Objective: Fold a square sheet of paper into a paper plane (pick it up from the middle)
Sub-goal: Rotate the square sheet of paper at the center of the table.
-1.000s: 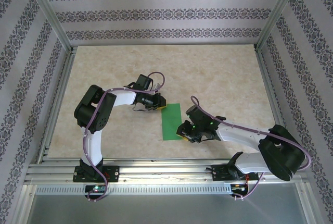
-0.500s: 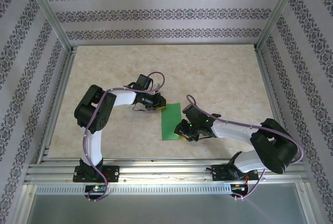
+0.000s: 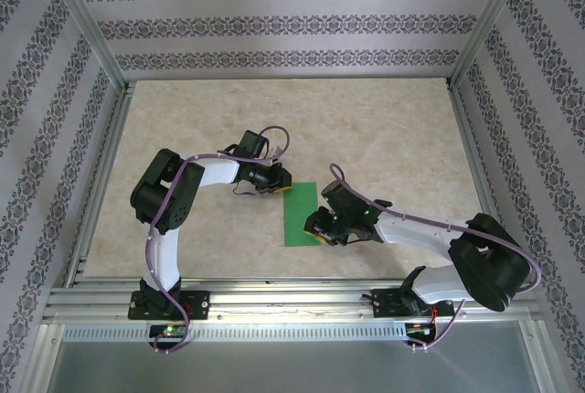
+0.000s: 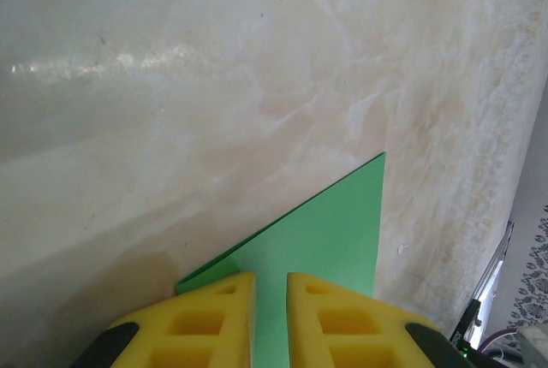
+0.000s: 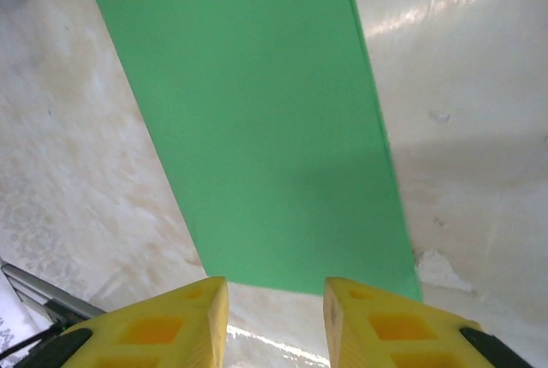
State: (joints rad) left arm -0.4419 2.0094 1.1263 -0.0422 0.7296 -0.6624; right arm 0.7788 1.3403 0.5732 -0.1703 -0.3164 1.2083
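The left gripper (image 4: pixel 271 289) is reaching in low over the pale table (image 4: pixel 197 86). Its two yellow fingers (image 4: pixel 214 312) are sitting almost together with just a thin gap, and the square sheet of paper (image 4: pixel 330 222) is running from under their tips out ahead, but I cannot tell if they are pinching it. The right gripper (image 5: pixel 274 299) is hanging over the other end of the green sheet, its jaws standing apart and holding nothing, with the paper's short edge lying just ahead of the gap between them.
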